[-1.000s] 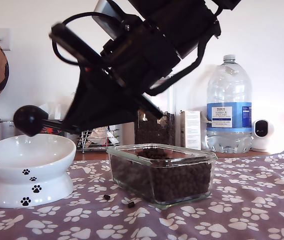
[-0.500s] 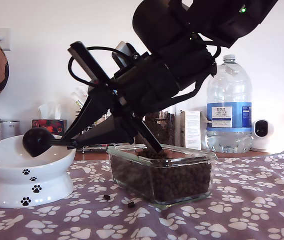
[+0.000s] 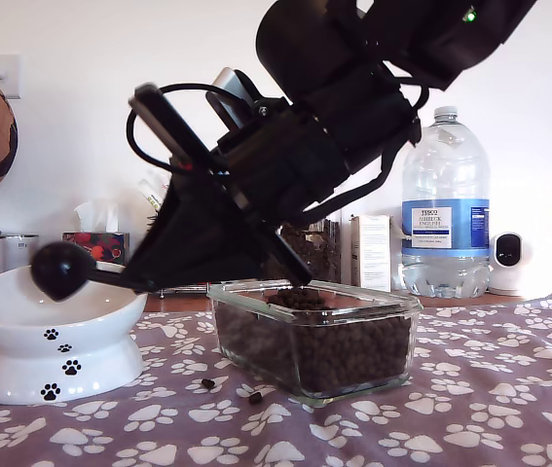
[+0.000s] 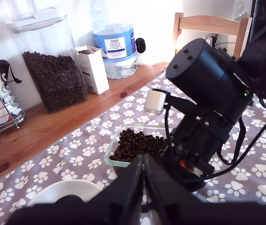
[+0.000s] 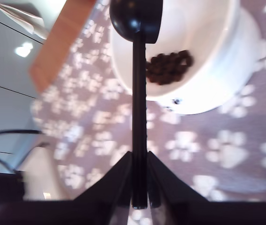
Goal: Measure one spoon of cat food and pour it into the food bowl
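My second gripper is shut on the thin handle of the black spoon. The spoon's round scoop hangs over the white food bowl, at rim height. In the second wrist view a small heap of dark cat food lies inside the bowl; the scoop's inside is hidden. My first gripper shows only in its own wrist view, fingers pressed together with nothing between them, above the bowl's rim. It faces the second arm.
A clear glass dish full of kibble stands beside the bowl on the paw-print cloth, with loose pellets in front of it. Behind it are a lidded canister, a carton and a water bottle.
The second arm dropped the scoop from above the bowl down to its rim, then shifted it slightly up and toward the exterior view's left. Its hold on the handle is unchanged.
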You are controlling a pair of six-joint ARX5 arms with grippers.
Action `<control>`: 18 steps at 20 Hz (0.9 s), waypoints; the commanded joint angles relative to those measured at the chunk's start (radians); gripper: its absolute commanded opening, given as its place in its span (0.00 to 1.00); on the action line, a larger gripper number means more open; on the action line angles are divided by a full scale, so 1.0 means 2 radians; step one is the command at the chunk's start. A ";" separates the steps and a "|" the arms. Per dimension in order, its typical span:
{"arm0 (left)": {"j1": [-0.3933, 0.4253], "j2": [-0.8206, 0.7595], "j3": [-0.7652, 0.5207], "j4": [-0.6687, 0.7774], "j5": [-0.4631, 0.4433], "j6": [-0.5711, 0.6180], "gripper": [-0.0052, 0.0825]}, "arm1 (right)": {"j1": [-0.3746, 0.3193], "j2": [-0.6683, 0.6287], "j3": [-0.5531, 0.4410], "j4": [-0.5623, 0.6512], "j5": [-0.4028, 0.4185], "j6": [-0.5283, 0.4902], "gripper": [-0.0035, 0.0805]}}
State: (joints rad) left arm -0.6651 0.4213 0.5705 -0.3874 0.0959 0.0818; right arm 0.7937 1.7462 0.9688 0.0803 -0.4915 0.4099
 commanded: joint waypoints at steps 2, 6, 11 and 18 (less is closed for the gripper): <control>0.001 0.004 0.005 0.003 -0.003 0.003 0.04 | 0.004 -0.034 0.024 -0.046 0.027 -0.054 0.03; 0.001 0.004 0.005 -0.004 -0.013 0.003 0.04 | 0.006 -0.065 0.039 -0.112 0.074 -0.130 0.03; 0.001 0.005 0.005 -0.005 -0.019 0.003 0.04 | 0.010 -0.121 0.039 -0.193 0.196 -0.223 0.03; 0.001 0.005 0.005 -0.005 -0.018 0.003 0.04 | 0.012 -0.141 0.039 -0.327 0.388 -0.315 0.03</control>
State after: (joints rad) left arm -0.6651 0.4213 0.5705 -0.4042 0.0589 0.0830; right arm 0.8070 1.4559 1.0416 -0.5610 0.2546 -0.2111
